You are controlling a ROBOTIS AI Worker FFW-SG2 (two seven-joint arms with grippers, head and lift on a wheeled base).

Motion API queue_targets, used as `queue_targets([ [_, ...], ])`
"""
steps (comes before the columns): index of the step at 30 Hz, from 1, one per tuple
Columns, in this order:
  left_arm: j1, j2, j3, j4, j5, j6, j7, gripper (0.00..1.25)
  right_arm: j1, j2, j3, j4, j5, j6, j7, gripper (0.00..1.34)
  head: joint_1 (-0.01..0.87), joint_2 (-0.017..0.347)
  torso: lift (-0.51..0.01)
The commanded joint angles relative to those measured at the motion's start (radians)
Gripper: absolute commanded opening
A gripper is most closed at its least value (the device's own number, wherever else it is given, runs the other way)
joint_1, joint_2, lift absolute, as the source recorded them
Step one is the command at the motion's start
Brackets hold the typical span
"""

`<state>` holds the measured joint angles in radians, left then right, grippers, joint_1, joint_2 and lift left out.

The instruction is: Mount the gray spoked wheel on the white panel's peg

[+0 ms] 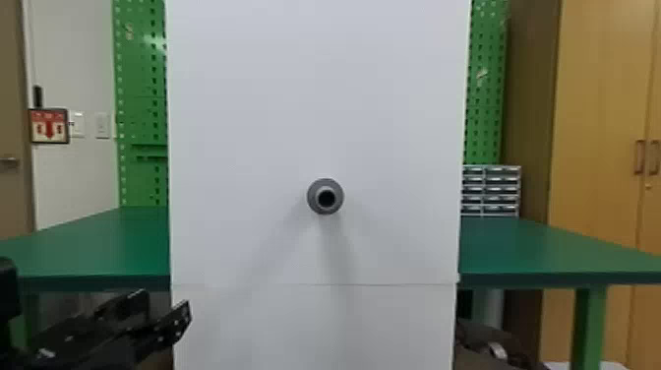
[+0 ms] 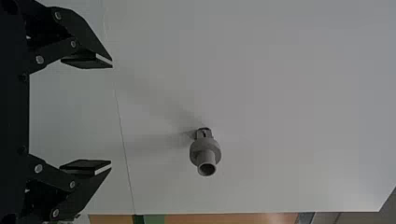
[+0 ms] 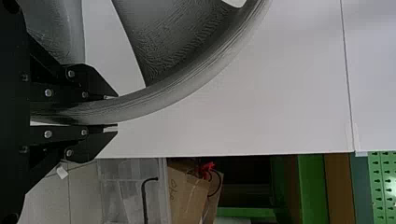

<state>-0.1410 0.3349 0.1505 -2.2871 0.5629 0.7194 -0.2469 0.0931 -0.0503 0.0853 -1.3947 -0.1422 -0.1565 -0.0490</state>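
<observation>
Head view, black two-fingered left gripper near left, jaws wide, right wrist view, black right gripper clamping the gray spoked wheel by its rim, upright white panel with gray cylindrical peg, green table behind, wooden cabinet far right.

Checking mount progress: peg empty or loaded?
Empty: the peg sticks out bare from the white panel; the wheel sits in the right gripper.

Left pincer: black, angular, hinged; round silver screws.

the gray peg juts from the white panel, beyond the open gripper.
</observation>
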Motion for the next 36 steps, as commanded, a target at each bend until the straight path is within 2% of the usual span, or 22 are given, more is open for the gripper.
queue_targets([
  [1, 0.0, -0.002, 0.001, 0.0, 0.0, 0.0, 0.0, 0.77, 0.0, 0.003, -0.004, 0.0, 0.026, 0.002, 0.0, 0.2, 0.094, -0.008, -0.481],
  [4, 0.0, -0.002, 0.001, 0.0, 0.0, 0.0, 0.0, 0.77, 0.0, 0.004, -0.012, 0.0, 0.056, 0.002, 0.0, 0.2, 0.094, -0.008, -0.481],
  [15, 0.0, -0.001, -0.003, 0.0, -0.006, 0.0, 0.0, 0.77, 0.0, -0.014, -0.01, 0.002, 0.075, 0.003, 0.0, 0.2, 0.094, -0.008, -0.481],
  [25, -0.003, 0.004, -0.006, 0.0, -0.006, 0.0, 0.0, 0.77, -0.006, 0.006, -0.012, 0.002, 0.085, 0.014, 0.0, 0.2, 0.094, -0.008, -0.481],
  [29, -0.003, 0.006, -0.008, 0.001, -0.006, 0.0, 0.0, 0.77, -0.01, 0.026, -0.019, 0.002, 0.101, 0.041, -0.002, 0.2, 0.094, -0.008, -0.481],
  [36, -0.002, 0.006, -0.009, 0.001, -0.006, 0.0, 0.0, 0.77, -0.013, 0.023, 0.002, 0.002, 0.108, 0.058, -0.005, 0.2, 0.094, -0.008, -0.481],
])
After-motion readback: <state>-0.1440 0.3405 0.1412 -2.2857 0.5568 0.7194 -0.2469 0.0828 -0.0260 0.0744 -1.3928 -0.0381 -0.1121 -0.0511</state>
